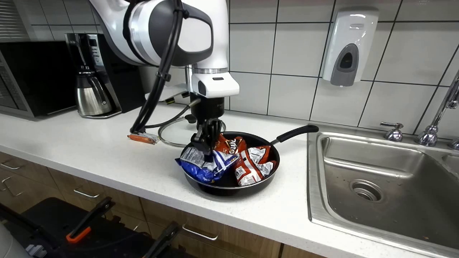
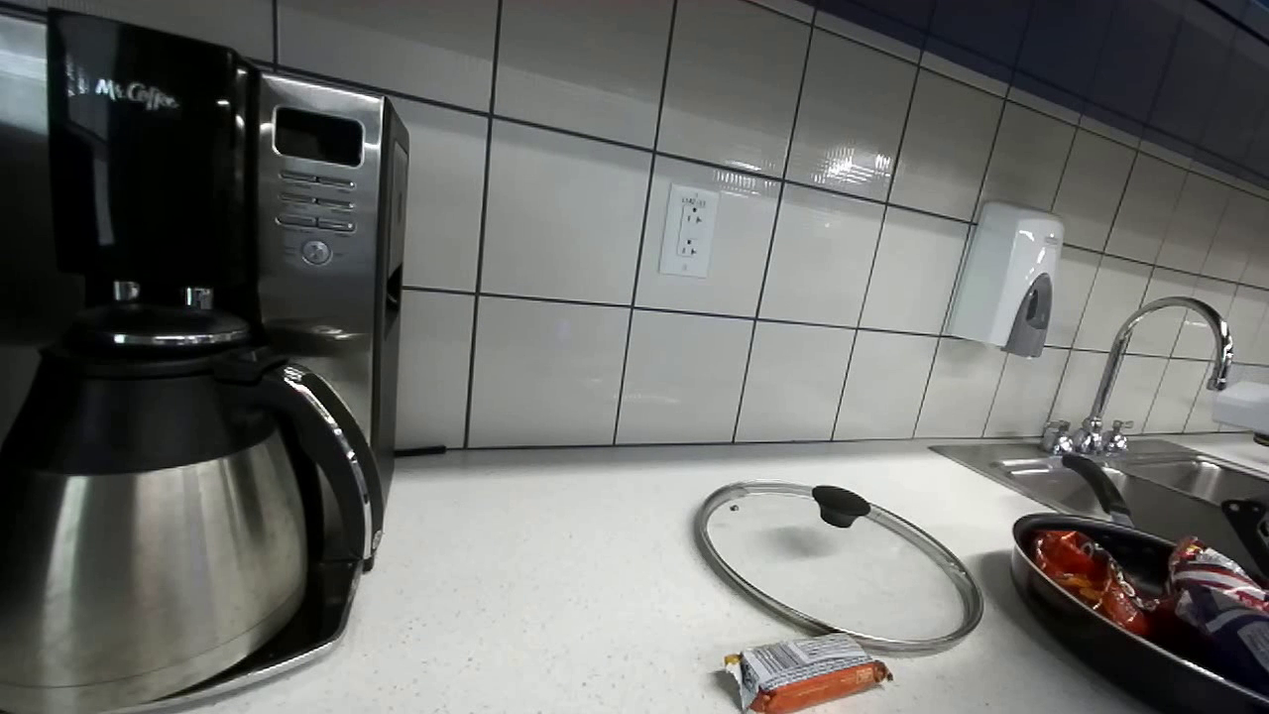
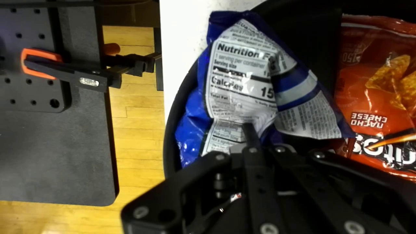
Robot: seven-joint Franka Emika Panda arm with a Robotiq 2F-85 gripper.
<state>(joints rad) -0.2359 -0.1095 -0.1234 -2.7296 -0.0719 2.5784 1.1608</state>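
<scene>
My gripper (image 1: 208, 154) points down into a black frying pan (image 1: 235, 192), its jaws shut. Between the fingertips a blue chip bag (image 3: 240, 87) is pinched, its folds gathering there. That bag lies on the pan's near-left side, overhanging the rim a little. An orange Nacho Cheese bag (image 3: 373, 97) sits beside it in the pan. A red-and-white bag (image 1: 247, 170) rests at the pan's right side. At the right edge of an exterior view, the pan (image 2: 1091, 635) and bags are partly cut off. The fingers hide part of the blue bag in the wrist view.
The pan's handle (image 1: 296, 133) points toward the steel sink (image 1: 312, 186). Behind the pan lie a glass lid (image 2: 843, 585) and a small orange-and-silver packet (image 2: 808, 676). A coffee maker (image 2: 327, 198) stands farther along the counter. A soap dispenser (image 1: 351, 46) hangs on the tiles.
</scene>
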